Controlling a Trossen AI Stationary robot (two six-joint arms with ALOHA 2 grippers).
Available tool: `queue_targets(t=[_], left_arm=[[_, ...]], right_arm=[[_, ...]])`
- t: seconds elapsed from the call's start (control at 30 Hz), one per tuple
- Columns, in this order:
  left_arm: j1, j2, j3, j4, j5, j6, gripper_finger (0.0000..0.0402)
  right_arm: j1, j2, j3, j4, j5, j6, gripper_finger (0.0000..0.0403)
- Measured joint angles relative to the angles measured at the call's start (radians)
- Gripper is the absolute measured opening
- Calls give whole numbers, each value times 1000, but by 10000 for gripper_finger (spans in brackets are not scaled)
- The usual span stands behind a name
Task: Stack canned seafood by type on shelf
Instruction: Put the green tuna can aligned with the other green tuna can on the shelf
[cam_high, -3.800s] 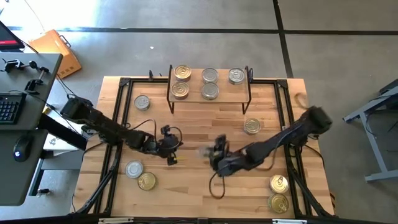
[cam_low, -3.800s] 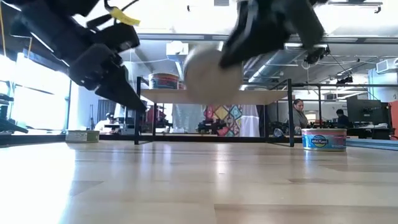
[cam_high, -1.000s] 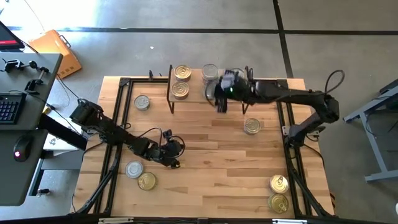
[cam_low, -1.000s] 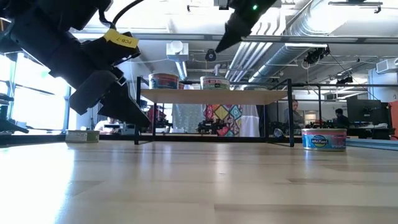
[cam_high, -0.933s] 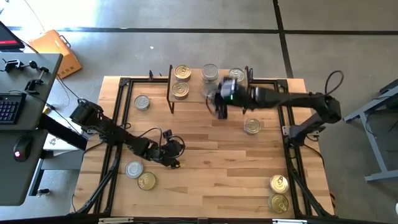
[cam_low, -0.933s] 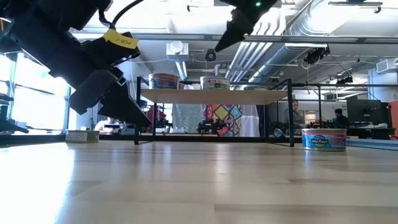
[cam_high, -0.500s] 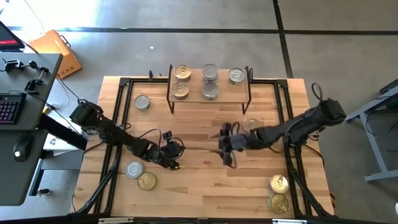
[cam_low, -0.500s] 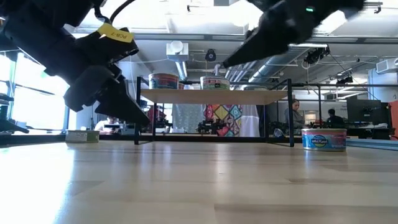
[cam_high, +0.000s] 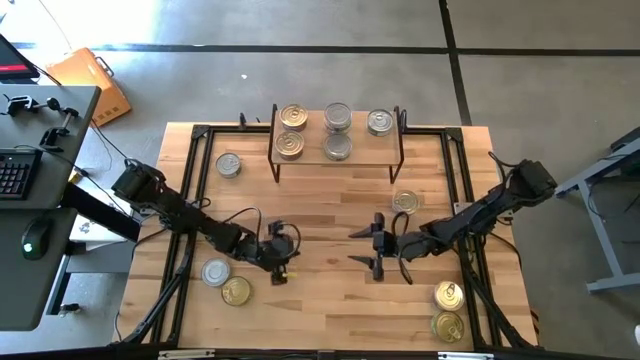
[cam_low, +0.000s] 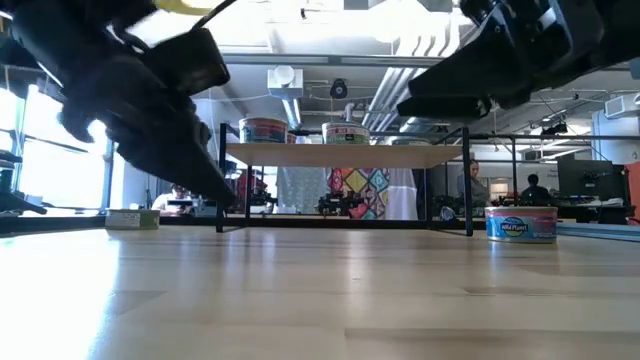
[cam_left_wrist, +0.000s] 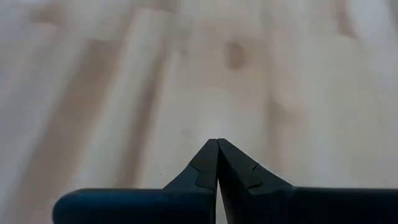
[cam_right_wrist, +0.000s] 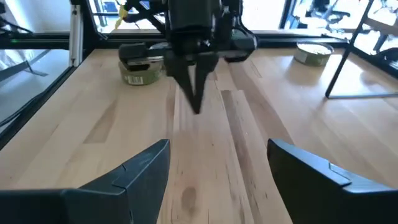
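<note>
Slatted wooden table (cam_high: 330, 300) inside a black frame, grey floor around, a desk with keyboard at the left edge of the high view. Toward the far edge, the shelf (cam_high: 310, 146) with five stacks of tins (cam_high: 338, 147): two gold-lidded at its left, two silver in the middle, one silver at the right. Loose on the table: a silver tin (cam_high: 228, 165) left of the shelf, a silver and a gold one near the left front, a gold tin (cam_high: 406, 203) right of centre, two more gold ones (cam_high: 449, 296) at the right front.

From table height, two tins (cam_low: 263, 130) atop the shelf, a low tin on the table at the left and a blue-labelled tin (cam_low: 520, 224) at the right, with an office and a seated person behind; labels unseen from above.

Left gripper (cam_high: 279, 264) low over the left-centre boards, fingers (cam_left_wrist: 205, 165) pressed together, holding nothing. Right gripper (cam_high: 375, 247) over the centre boards, fingers (cam_right_wrist: 146, 165) spread wide and empty, facing the left gripper; seen past them, two tins beyond it.
</note>
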Motion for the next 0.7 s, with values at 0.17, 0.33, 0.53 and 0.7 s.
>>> queue_targets(t=[0.17,0.33,0.53,0.7], left_arm=[[-72,0,47,-96,102,-17,0],[-171,-23,36,-88,45,-87,0],[-281,-114,-16,-89,-157,-180,0],[-347,-235,-74,-154,-244,-280,0]], right_arm=[[0,0,0,2,2,-16,259],[0,0,0,-5,2,-16,259],[0,0,0,-5,2,-26,259],[0,12,1,10,-1,-18,259]])
